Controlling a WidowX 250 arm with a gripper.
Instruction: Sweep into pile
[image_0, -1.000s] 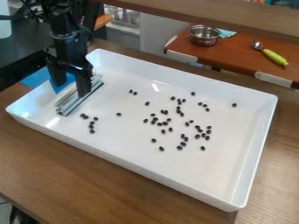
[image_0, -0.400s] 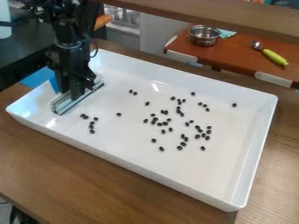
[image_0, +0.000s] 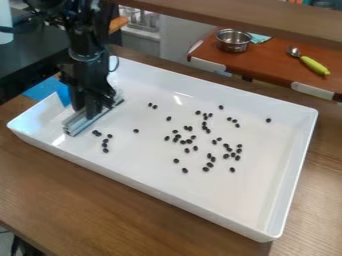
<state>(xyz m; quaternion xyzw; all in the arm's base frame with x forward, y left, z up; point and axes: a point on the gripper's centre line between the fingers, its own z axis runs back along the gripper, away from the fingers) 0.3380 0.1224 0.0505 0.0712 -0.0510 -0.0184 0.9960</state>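
1. Locate your workpieces: several dozen small dark pieces (image_0: 188, 141) lie on the floor of the white tray (image_0: 247, 200).
2. Note their appearance. Each piece is near-black, rounded to oval, much like a bean, and stands out sharply against the pale floor.
3. Check their distribution. You have a loose, irregular scatter across the middle and right of the tray, with some pieces touching or nearly so and others separate.
4. Identify the outliers. You see a small hooked cluster near the bar (image_0: 79, 125), a close pair toward the far side, and single pieces between these and the main scatter. Another single piece lies well apart, toward the right wall.
5. Inspect the bar. It is long, straight and silvery grey, with ridges along its length; it lies slantwise in the left part of the tray, near the hooked cluster but apart from it.
6. Verify the gripper (image_0: 87, 111). It points down over the bar, with its jaws closed on the bar's upper part.
7. Observe the support: your tray rests on a brown wooden table (image_0: 80, 195).
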